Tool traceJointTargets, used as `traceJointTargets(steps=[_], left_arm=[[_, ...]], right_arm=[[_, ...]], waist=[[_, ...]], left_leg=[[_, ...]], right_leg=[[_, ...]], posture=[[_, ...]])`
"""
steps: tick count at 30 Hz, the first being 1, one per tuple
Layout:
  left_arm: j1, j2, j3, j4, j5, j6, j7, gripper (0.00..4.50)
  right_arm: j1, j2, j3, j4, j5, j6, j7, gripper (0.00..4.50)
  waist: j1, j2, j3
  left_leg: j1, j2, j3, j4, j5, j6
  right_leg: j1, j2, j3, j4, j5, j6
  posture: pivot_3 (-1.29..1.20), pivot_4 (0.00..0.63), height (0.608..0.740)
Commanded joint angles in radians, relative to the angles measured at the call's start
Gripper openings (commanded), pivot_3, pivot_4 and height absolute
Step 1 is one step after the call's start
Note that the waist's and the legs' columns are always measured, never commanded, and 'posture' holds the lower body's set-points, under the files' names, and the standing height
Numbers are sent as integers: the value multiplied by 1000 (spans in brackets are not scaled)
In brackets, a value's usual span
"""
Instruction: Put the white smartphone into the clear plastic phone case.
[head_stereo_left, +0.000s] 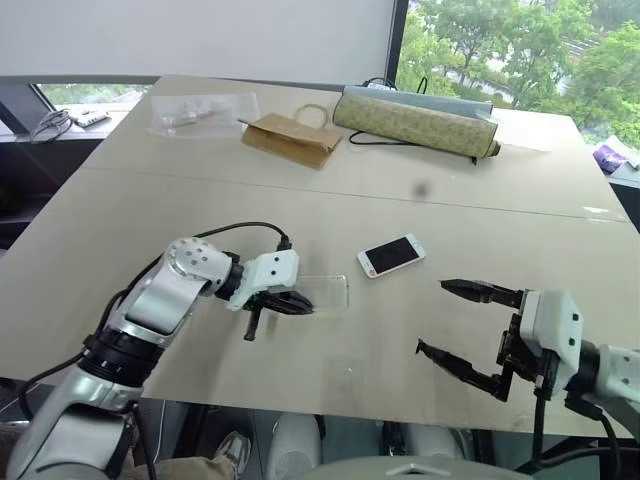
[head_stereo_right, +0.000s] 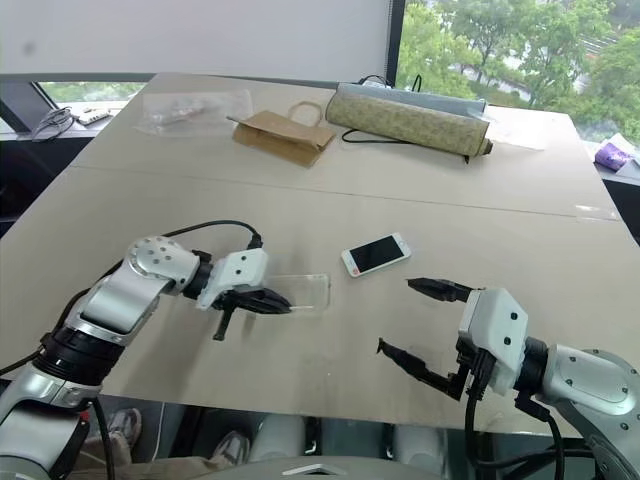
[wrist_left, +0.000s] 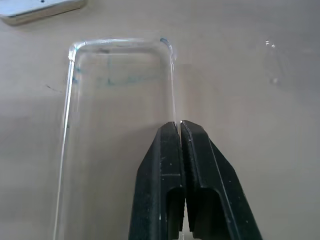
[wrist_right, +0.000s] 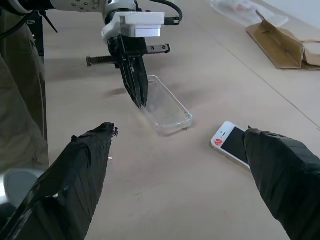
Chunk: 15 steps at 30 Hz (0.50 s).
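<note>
Left gripper (wrist_left: 179, 125) pinches the long edge of the clear plastic phone case (head_stereo_left: 325, 291); right gripper (head_stereo_left: 462, 325) gapes empty. White smartphone (head_stereo_left: 391, 255) lies uncased at the case's two o'clock.

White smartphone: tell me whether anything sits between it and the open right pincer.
Nothing visible: bare table lies between the white smartphone and the right pincer, whose jaws stand wide open.
</note>
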Motion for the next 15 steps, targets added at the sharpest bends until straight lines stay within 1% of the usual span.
traceJointTargets(steps=[1, 10, 15], left_arm=[[-53, -28, -27, 26, 42, -49, 11, 92], [-110, -71, -106, 66, 68, -96, -64, 92], [-159, -132, -139, 125, 103, -110, -50, 92]], right_arm=[[6, -1, -7, -32, -6, -19, -4, 4500], [49, 4, -21, -44, -21, -23, -8, 4500], [45, 3, -16, -54, -22, -14, -23, 4500]], waist=[[1, 0, 0], [-2, 0, 0], [2, 0, 0]], left_leg=[[0, 0, 0, 0, 0, 0], [0, -1, -3, 0, 0, 0], [0, -3, -6, 2, 0, 0]], right_leg=[[0, 0, 0, 0, 0, 0], [1, 0, 0, 0, 0, 1], [3, 0, 0, 0, -1, 1]], posture=[[0, 150, 740], [0, 150, 740], [0, 150, 740]])
